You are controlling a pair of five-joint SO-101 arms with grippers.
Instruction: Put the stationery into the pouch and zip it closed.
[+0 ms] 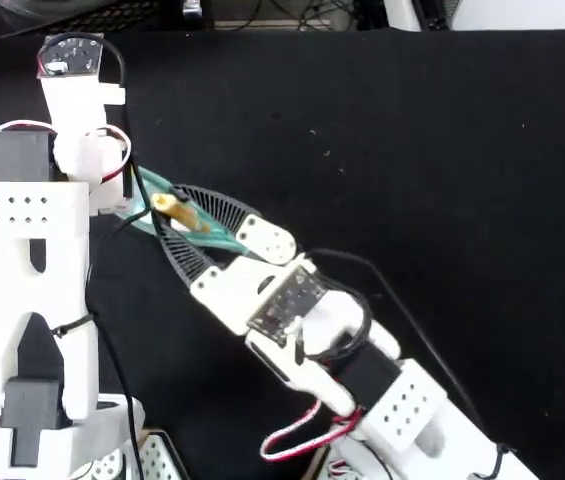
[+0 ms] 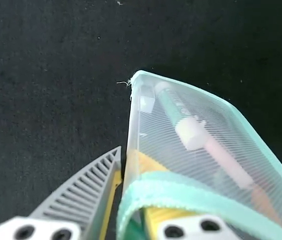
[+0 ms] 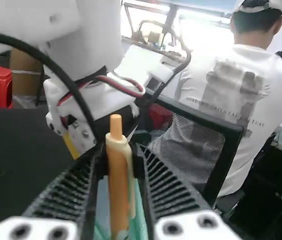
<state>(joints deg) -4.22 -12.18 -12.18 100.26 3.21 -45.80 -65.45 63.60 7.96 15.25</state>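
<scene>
The left pincer (image 2: 131, 200) is clenched on the green-trimmed rim of the see-through mesh pouch (image 2: 148, 140), holding it over the black tabletop (image 1: 412, 150). A white and pink pen (image 2: 215, 150) lies inside the pouch. The right pincer (image 3: 118, 165) grasps an orange pen (image 3: 117, 180) between its black ribbed fingers (image 3: 76, 190). This pen stands upright against the pouch's green edge, close beside the left arm.

I see my left arm (image 1: 32, 260) and right arm (image 1: 362, 370) in white plastic, with black motors (image 1: 22, 155), red-white cables (image 1: 292, 437) and ribbed fingers (image 3: 71, 195).
</scene>
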